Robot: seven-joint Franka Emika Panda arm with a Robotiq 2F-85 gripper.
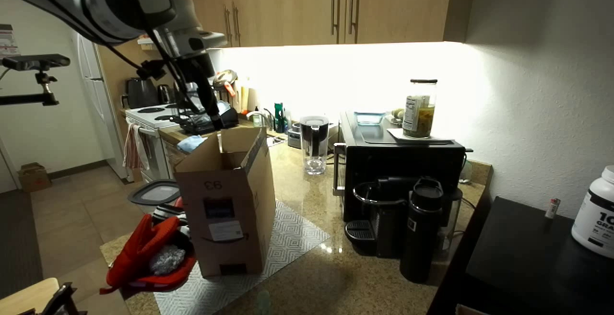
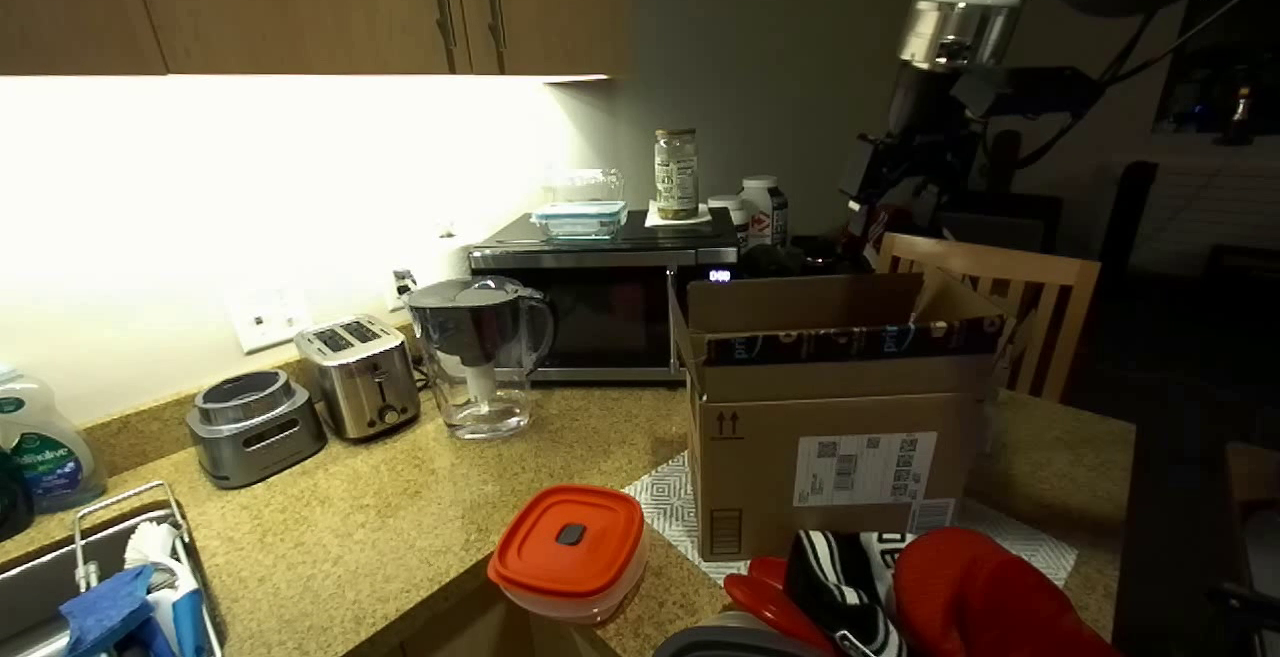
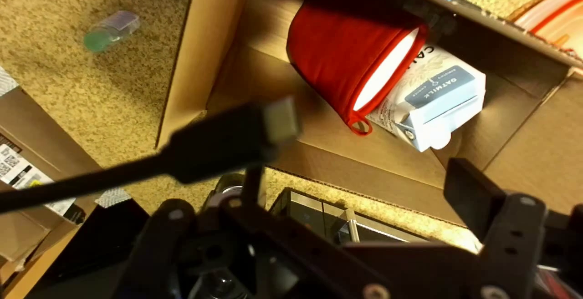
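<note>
Amazon shipping box [image 1: 225,214]: inside, wrist view, we find red oven mitt [image 3: 350,48] left, oatmilk carton [image 3: 437,94] right; gripper [image 3: 360,169] above, jaws spread.

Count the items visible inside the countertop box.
2: in the wrist view, a red mitt and, at its lower right, a partly hidden oatmilk carton; more may lie beneath.

Across views: at least 3 boxes [image 2: 850,415]. In the one under the gripper [image 3: 357,167] (2 fingers [image 3: 471,199]): 1 mitt [image 3: 346,48], 1 carton [image 3: 437,94]. Elsewhere: 1 pitcher [image 2: 475,352], 1 microwave [image 2: 605,312], 1 toaster [image 2: 370,387] with 2 slots [image 2: 360,331], 1 jar [image 1: 419,116], 1 coffee maker [image 1: 388,228], 1 tumbler [image 1: 422,233], 1 red-lidded tub [image 2: 572,542], 1 green-capped vial [image 3: 111,30]. White bottles [image 2: 765,209]: 2 in an exterior view. Cabinet handles [image 1: 333,5]: 4 in an exterior view. Outside mitts [image 1: 148,243] overlap, can't count.
</note>
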